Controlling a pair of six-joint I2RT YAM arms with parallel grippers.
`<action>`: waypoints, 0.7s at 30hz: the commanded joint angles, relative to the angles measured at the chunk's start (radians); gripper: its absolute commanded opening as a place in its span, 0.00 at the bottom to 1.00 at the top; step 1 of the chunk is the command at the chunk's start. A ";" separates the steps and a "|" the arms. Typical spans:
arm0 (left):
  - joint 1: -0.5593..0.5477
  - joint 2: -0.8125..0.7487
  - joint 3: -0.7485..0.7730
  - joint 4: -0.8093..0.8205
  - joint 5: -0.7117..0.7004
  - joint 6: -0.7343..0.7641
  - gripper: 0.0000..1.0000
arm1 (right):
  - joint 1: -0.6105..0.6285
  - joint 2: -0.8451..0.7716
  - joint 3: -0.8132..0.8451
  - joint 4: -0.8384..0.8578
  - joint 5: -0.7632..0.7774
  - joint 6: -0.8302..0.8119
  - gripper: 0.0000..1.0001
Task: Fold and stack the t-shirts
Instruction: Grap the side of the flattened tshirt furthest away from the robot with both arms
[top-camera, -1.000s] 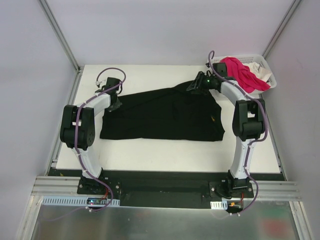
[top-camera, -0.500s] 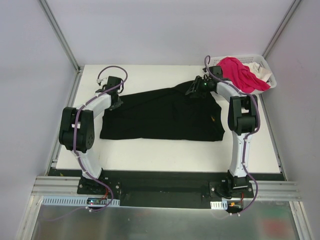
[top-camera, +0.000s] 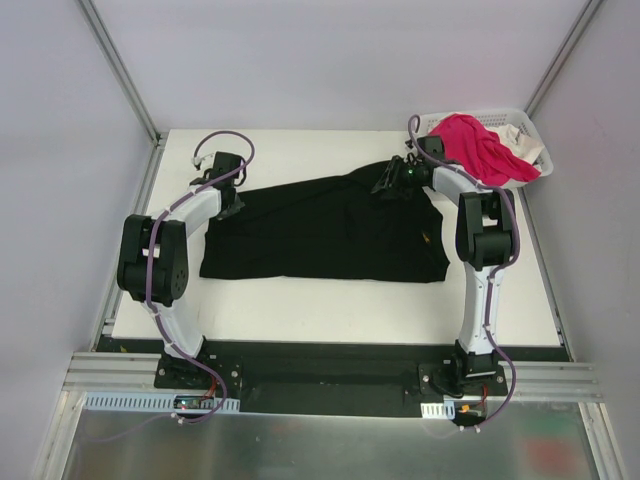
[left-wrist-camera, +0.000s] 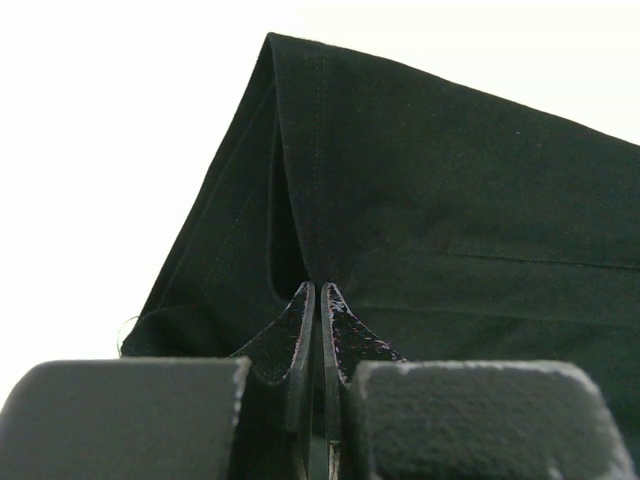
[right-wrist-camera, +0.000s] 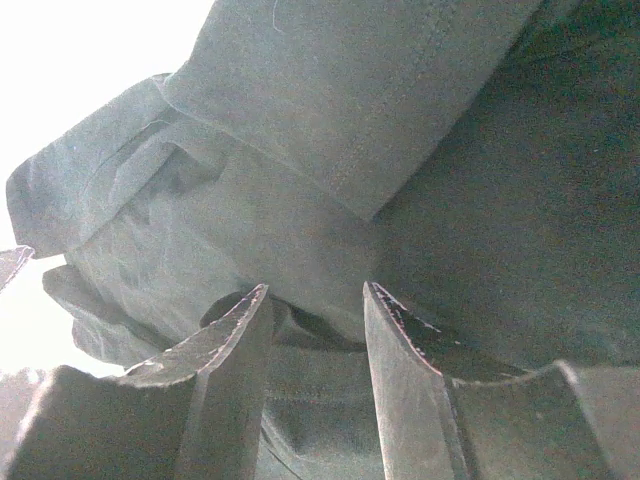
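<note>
- The black t-shirt (top-camera: 330, 235) is spread flat on the table (top-camera: 300, 150), its long axis running left to right between the two arms.
- Its far left corner is pinched by the left gripper (left-wrist-camera: 318, 288), whose fingers are pressed together on the cloth.
- The right gripper (right-wrist-camera: 315, 288) is set at the far right edge. Its fingers stand half apart astride a bunched fold, and whether the cloth is clamped cannot be told.
- The pink t-shirt (top-camera: 480, 145) and the white t-shirt (top-camera: 512, 135) are heaped in the basket (top-camera: 535, 140), just beyond the right arm.

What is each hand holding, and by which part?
The left hand pinches the black t-shirt at a hemmed corner fold; the right hand straddles its bunched cloth, grip unclear.
</note>
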 joint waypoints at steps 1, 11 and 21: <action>-0.009 -0.059 0.011 -0.002 -0.037 0.028 0.00 | -0.006 0.000 0.001 0.036 0.015 0.003 0.44; -0.009 -0.065 0.008 -0.002 -0.047 0.041 0.00 | -0.007 0.058 0.080 0.024 0.036 0.015 0.43; -0.009 -0.057 0.011 -0.002 -0.047 0.046 0.00 | -0.009 0.091 0.128 0.013 0.059 0.015 0.36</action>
